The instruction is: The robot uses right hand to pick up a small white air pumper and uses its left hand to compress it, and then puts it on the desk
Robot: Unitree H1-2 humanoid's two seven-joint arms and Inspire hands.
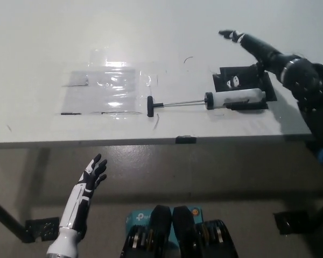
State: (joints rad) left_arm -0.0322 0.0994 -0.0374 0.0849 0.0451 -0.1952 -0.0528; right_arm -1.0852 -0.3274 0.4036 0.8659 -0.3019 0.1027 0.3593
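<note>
The small white air pumper (236, 99) lies on the white desk (151, 32), its white barrel on a black base plate (245, 86). Its thin metal rod is pulled out to the left and ends in a black handle (150, 106). My black right hand (258, 54) hovers open above and behind the barrel, fingers spread and pointing left, holding nothing. My white left hand (91, 174) rests open below the desk's front edge at the lower left.
A clear plastic sheet (105, 91) lies flat on the desk left of the pumper's handle. A small black clip (185, 140) sits on the desk's front edge. Desk legs and floor show below.
</note>
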